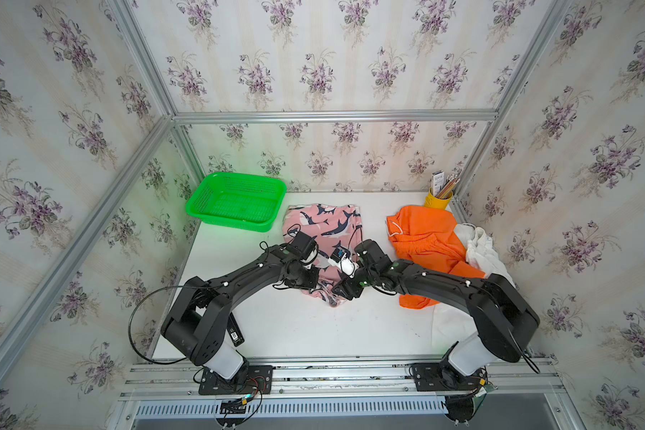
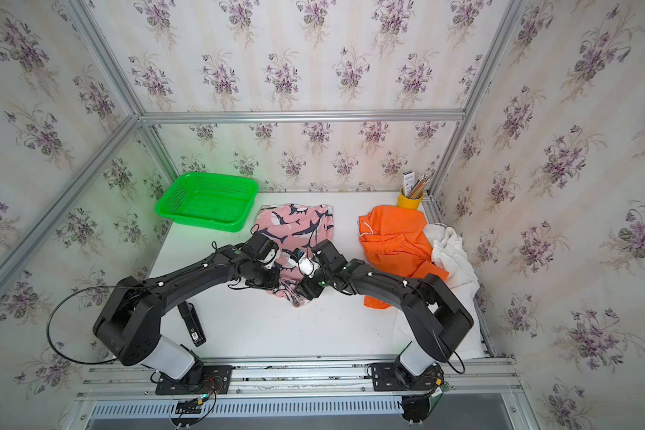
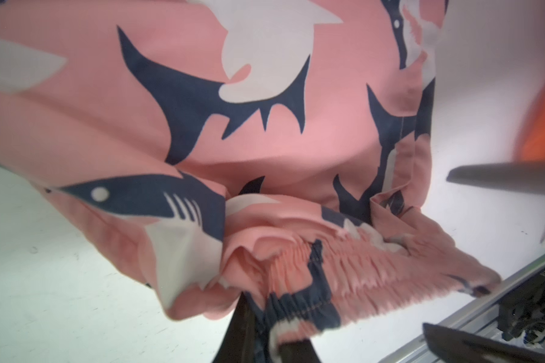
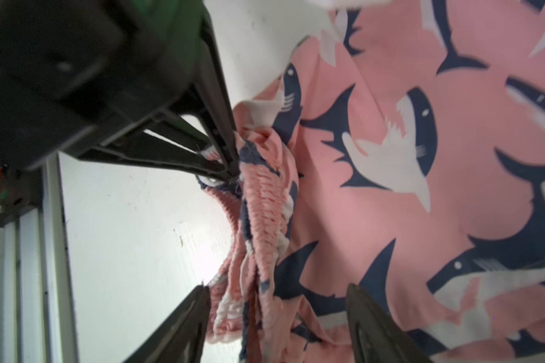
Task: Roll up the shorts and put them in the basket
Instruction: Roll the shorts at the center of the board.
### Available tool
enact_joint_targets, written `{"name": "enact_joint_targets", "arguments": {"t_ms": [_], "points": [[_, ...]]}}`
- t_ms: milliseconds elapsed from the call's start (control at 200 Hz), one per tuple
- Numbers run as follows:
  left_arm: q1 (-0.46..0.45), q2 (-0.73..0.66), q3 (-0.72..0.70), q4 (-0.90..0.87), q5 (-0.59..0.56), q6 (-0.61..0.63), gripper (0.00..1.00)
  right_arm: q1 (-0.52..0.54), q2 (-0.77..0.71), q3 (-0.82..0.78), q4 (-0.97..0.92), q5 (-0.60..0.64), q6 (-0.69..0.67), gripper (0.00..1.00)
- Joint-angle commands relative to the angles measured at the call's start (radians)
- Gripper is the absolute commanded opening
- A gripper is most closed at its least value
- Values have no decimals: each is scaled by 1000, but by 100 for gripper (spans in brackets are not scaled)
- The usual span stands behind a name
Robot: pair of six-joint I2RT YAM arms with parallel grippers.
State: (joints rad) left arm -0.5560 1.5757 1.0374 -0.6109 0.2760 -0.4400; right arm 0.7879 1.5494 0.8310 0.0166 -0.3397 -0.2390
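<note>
Pink cloth with navy-and-white sharks fills both wrist views, and much of it is soft with blur. The pink shorts (image 1: 323, 219) lie flat on the white table (image 1: 306, 327), stretching away from both grippers, with the gathered waistband bunched up right at the fingertips. In both top views the wrists and their cameras cover the fingers, so the grips read only from the wrist cameras. The left gripper (image 4: 230, 169) is pinched tight on the crumpled waistband. The right gripper (image 4: 277, 287) stands wide, with folds of the same waistband loose between its fingers and its fingertips in view. Out past the right gripper's outer side lie the orange shorts (image 1: 421, 234), their near part hidden behind the right arm. The white shorts (image 1: 481, 249) lie farther out, partly under that arm and overlapping the orange pair. Well beyond the left gripper, on its outer side, a green basket (image 1: 231, 223) shows only its own mesh floor. Far beyond the right gripper, a yellow cup (image 1: 438, 203) holds pencils (image 1: 448, 184) and a small pack too small to read. A black device (image 2: 191, 324) lies beside the left arm's base, half hidden in one top view.
</note>
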Motion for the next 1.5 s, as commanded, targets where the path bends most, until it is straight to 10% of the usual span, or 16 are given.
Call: {"name": "enact_joint_targets", "arguments": {"t_ms": [0,335,410,460,540,679,1029,1499], "points": [[17,-9,10,-12,54,-29,11,43,9,-66,268,73,-144,75],[102,-39,-13,-6,215,-81,12,186,86,-286,676,347,-319,79],[115,-37,-20,-6,245,-85,13,195,79,-309,715,401,-340,69],[120,-41,-22,-11,254,-85,14,195,47,-315,709,396,-317,46],[122,-56,-24,-31,242,-79,16,195,-25,-292,607,323,-225,13],[123,-105,-15,-89,142,-74,27,181,-29,-141,265,81,74,0],[123,-289,9,-308,-190,-117,64,94,208,-8,234,-457,687,0],[98,-343,-307,46,-19,-427,75,-21,471,128,232,-543,1054,0]]}}
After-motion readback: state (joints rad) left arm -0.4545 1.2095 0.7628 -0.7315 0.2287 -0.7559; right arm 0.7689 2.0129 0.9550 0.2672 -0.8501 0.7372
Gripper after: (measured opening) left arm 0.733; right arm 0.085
